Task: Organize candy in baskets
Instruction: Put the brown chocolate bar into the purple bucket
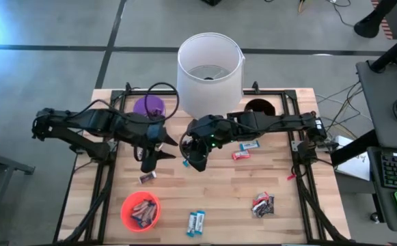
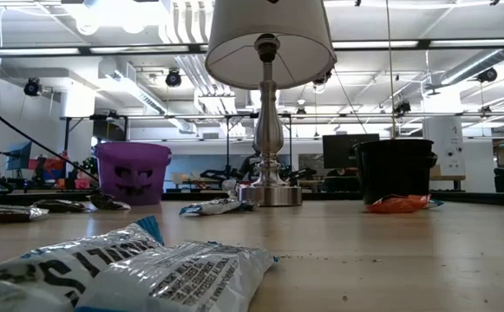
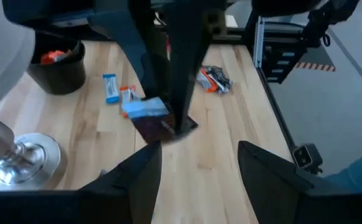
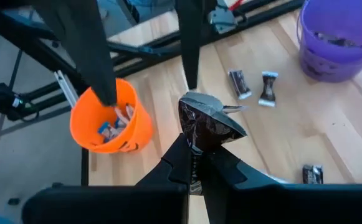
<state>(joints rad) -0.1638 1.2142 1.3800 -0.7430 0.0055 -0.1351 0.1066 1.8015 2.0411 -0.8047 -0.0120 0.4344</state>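
Right end effector (image 4: 196, 163) is clenched on a dark brown candy bar (image 4: 207, 123), holding it up over the middle of the desk (image 1: 218, 195). Left end effector (image 1: 147, 162) hangs just beside it, fingers spread, gripping nothing. The orange basket (image 1: 141, 211) sits at the near left, the purple basket (image 1: 148, 106) behind the left arm, the black basket (image 1: 258, 107) beside the lamp (image 1: 209, 65).

One camera looks straight down on the whole surface (image 1: 253, 184); another sits level at its edge. Both wrist cameras look down closely, only the left one showing the lamp (image 1: 209, 65) area.
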